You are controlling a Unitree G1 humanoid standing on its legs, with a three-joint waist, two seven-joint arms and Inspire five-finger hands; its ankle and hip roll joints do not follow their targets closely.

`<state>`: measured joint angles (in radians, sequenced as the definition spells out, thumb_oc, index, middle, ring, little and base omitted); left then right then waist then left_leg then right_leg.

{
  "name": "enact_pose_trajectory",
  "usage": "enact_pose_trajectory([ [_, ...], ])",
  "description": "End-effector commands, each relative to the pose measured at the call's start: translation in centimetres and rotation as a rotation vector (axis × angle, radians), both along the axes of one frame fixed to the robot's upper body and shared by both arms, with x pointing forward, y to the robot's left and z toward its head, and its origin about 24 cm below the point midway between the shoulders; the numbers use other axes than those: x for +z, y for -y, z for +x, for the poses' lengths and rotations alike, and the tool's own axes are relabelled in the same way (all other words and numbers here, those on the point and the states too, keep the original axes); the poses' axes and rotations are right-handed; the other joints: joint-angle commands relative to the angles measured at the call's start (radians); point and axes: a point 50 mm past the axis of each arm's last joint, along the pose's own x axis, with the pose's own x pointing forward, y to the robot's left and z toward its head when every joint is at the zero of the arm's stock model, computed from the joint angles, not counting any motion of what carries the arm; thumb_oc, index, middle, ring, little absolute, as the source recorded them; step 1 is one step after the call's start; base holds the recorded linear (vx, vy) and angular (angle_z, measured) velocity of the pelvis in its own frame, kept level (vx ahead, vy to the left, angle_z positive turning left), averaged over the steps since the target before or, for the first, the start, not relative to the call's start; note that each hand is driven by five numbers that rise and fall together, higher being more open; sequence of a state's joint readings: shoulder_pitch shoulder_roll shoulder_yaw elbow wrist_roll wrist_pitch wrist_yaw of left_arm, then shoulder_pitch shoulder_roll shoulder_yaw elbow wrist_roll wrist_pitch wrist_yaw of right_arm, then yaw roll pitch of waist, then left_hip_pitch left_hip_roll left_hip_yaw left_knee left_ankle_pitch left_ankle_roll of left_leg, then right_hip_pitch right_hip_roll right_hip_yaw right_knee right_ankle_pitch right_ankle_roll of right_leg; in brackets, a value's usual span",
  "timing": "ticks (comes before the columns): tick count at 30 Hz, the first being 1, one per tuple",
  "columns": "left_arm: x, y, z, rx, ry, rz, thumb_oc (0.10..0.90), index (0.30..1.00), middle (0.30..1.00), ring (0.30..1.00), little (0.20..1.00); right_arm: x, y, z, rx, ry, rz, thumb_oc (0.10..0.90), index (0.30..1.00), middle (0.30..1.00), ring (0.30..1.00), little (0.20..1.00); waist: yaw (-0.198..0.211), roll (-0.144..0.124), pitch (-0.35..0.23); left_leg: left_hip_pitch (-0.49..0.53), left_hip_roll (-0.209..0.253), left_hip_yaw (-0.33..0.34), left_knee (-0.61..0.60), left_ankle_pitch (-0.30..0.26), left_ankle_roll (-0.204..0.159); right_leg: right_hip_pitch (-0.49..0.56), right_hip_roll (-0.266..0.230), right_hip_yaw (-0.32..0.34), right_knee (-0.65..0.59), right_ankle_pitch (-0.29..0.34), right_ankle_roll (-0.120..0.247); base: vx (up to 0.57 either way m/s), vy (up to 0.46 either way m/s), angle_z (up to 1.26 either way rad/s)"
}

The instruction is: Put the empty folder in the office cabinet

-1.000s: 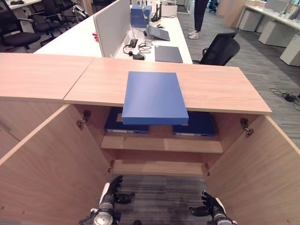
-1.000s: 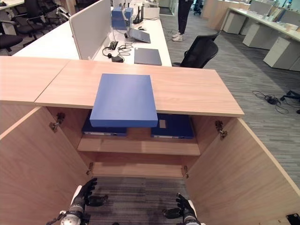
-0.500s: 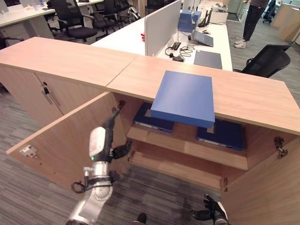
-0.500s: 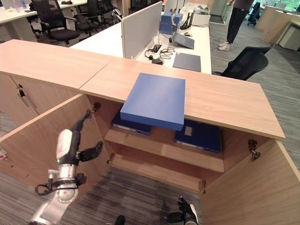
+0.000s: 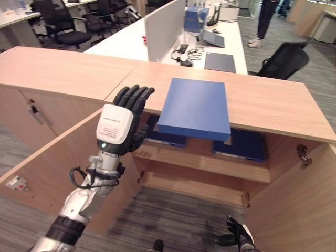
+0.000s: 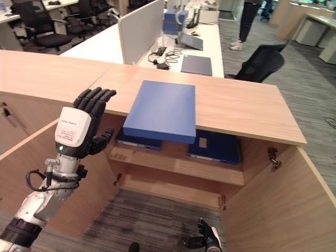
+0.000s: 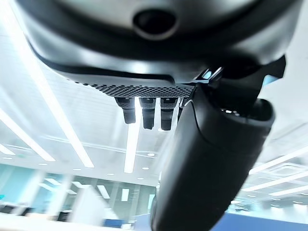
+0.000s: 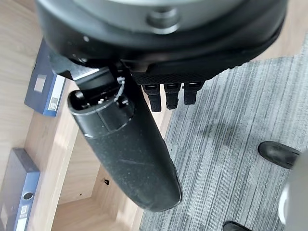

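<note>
Two cabinet doors (image 5: 58, 173) stand wide open on a wood office cabinet (image 5: 273, 105) – striped grey carpet (image 5: 178, 210) in front, white desks (image 5: 126, 37) and black office chairs (image 5: 286, 58) behind, a person's legs (image 5: 264, 21) at the far end. On the desk: grey divider panel (image 5: 160, 26), closed laptop (image 5: 219, 61), cables (image 5: 184, 52). Blue folder (image 5: 197, 107) lies flat on the cabinet top, near edge overhanging the opening, nothing touching it. Upper shelf (image 5: 205, 163) inside carries two dark blue binders (image 5: 241, 146) lying flat, side by side under the folder.

Left hand (image 5: 123, 118) is raised in front of the cabinet's front edge, just left of the folder and apart from it – fingers straight, spread, holding nothing. Right hand (image 5: 236, 240) hangs low over the carpet by the right door (image 5: 294, 205), fingers relaxed, thumb out, also empty.
</note>
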<state>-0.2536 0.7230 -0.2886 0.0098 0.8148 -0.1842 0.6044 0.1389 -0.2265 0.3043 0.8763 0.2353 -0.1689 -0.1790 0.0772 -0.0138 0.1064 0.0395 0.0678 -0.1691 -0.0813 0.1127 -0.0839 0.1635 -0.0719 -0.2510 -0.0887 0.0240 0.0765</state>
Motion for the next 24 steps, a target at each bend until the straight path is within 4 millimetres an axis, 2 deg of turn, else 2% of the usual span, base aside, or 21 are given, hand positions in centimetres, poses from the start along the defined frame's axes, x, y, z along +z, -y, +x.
enact_pose_trajectory([
  [1, 4.2, 1.0, 1.6, -0.056, 0.155, 0.028, 0.8, 0.9, 0.9, 0.9, 0.9, 2.5, 0.8, 4.2, 0.09, 0.194, -0.048, 0.8, 0.9, 0.9, 0.9, 0.9, -0.035, -0.019, -0.029, -0.012, 0.04, 0.01, -0.006, -0.068, -0.076, 0.046, -0.051, 0.045, 0.076, -0.14, 0.08, 0.0, 0.028, -0.13],
  [4, 3.6, 2.0, 2.9, -0.077, 0.094, 0.051, 0.8, 0.9, 0.9, 0.9, 0.9, 2.6, 1.1, 4.3, 0.091, 0.194, -0.065, 0.8, 0.9, 0.9, 0.9, 0.9, -0.066, -0.013, -0.033, -0.003, 0.044, 0.033, -0.006, -0.074, -0.075, 0.042, -0.056, 0.064, 0.073, -0.134, 0.085, 0.0, 0.016, -0.09],
  [7, 3.2, 2.4, 3.4, -0.084, 0.066, 0.058, 0.8, 0.9, 0.9, 0.9, 0.9, 2.6, 1.3, 4.3, 0.086, 0.194, -0.07, 0.8, 0.9, 0.9, 0.9, 0.9, -0.071, -0.012, -0.034, 0.0, 0.045, 0.044, -0.006, -0.077, -0.075, 0.039, -0.058, 0.073, 0.07, -0.13, 0.087, 0.0, 0.015, -0.29],
  [13, 2.3, 3.6, 4.9, -0.097, -0.017, 0.067, 0.8, 0.9, 0.9, 0.9, 0.9, 2.8, 1.7, 4.5, 0.08, 0.198, -0.087, 0.8, 0.9, 0.9, 0.9, 0.9, -0.108, -0.004, -0.032, 0.0, 0.046, 0.07, -0.006, -0.071, -0.069, 0.021, -0.067, 0.101, 0.067, -0.106, 0.095, -0.01, 0.026, -0.14],
  [14, 1.6, 4.0, 5.6, -0.09, -0.059, 0.046, 0.8, 0.9, 0.9, 0.9, 0.9, 2.9, 1.8, 4.6, 0.077, 0.203, -0.096, 0.8, 0.9, 0.9, 0.9, 0.9, -0.123, -0.004, -0.032, 0.009, 0.046, 0.087, -0.006, -0.086, -0.067, 0.02, -0.07, 0.118, 0.062, -0.11, 0.098, -0.04, 0.046, -0.2],
  [24, 1.3, 4.3, 6.1, -0.074, -0.088, 0.002, 0.8, 0.9, 0.9, 0.9, 0.9, 2.8, 2.1, 4.3, 0.057, 0.197, -0.109, 0.8, 0.9, 0.9, 0.9, 0.9, -0.141, -0.004, -0.026, 0.02, 0.048, 0.114, -0.006, -0.084, -0.058, 0.007, -0.078, 0.148, 0.061, -0.09, 0.103, 0.0, 0.012, -0.12],
])
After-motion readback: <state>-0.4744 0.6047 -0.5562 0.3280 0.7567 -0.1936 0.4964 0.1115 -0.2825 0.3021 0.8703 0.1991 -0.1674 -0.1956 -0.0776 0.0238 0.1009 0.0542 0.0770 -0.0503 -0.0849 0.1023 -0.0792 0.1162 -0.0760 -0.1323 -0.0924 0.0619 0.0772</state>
